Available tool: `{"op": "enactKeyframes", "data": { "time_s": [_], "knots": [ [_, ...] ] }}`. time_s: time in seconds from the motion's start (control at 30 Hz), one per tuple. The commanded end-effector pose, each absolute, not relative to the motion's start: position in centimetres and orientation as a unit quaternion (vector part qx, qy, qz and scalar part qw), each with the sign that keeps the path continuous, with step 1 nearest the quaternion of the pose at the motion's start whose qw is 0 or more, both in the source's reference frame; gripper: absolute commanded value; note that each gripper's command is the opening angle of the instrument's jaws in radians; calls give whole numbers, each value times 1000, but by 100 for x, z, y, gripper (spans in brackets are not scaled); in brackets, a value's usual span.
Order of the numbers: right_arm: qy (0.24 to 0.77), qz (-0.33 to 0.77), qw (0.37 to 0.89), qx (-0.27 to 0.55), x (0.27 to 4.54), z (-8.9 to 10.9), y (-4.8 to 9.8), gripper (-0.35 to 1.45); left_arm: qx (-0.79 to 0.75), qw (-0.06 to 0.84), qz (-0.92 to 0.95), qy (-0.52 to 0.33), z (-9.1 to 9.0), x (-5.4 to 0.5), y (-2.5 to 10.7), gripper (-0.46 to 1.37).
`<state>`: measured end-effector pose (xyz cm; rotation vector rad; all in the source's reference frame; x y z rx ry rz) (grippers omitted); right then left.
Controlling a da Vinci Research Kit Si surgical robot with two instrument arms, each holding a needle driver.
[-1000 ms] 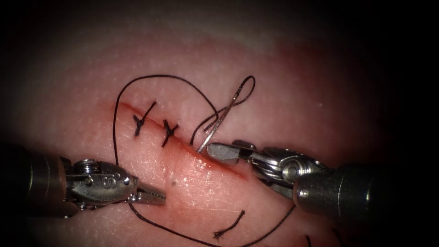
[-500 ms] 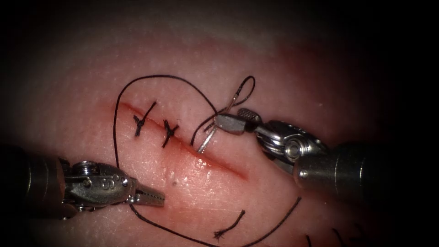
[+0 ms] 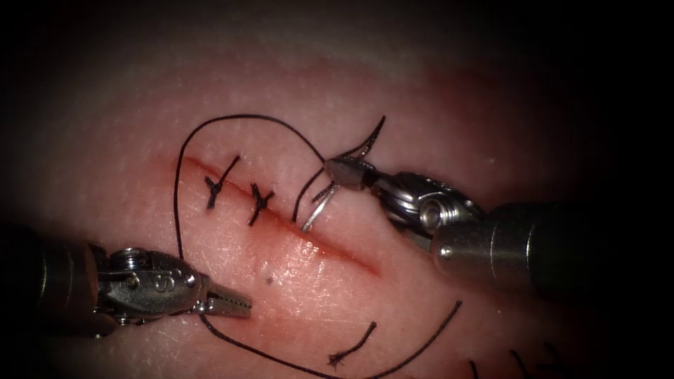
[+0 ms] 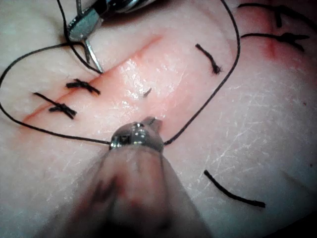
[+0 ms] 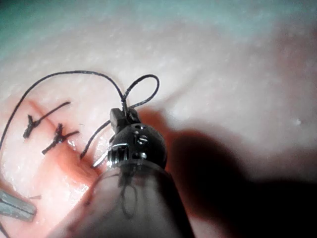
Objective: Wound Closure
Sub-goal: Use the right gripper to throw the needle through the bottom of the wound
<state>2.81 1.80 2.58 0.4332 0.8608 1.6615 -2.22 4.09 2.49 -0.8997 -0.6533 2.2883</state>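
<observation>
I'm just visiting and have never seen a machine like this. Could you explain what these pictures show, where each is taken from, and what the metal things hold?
This is a surgical practice robot with two thin arms, each ending in a small two-jawed hand. It is sewing shut a cut in pork belly, the tissue; there is no patient. One picture comes from an endoscope above and in front; the other two come from small cameras near each arm's wrist. The right hand is shut on the curved needle near its back end, on the right side of the cut. The needle's point has passed through the tissue and pokes out of the skin on the near side of the cut. The left hand is shut and appears to hold nothing. Black thread loops over the tissue. Two stitches cross the cut, and a cut end of thread lies nearby.
</observation>
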Motion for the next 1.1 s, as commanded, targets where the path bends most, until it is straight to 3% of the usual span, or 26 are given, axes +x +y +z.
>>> {"op": "enactKeyframes", "data": {
  "time_s": [0.03,0.27,0.37,0.83,1.1],
  "knots": [
    [349,727,556,200,282,254,179,-35,-338,294,859,-248,249,-223,409,-35],
    [288,765,517,255,295,240,164,-35,-338,294,859,-248,250,-223,410,-35],
    [230,791,486,291,314,228,152,-35,-338,295,859,-248,251,-227,412,-35],
    [105,762,506,390,343,217,128,-35,-338,296,858,-250,250,-229,414,-35],
    [81,743,493,446,359,205,111,-35,-338,296,858,-250,251,-231,417,-35]
  ]
}}
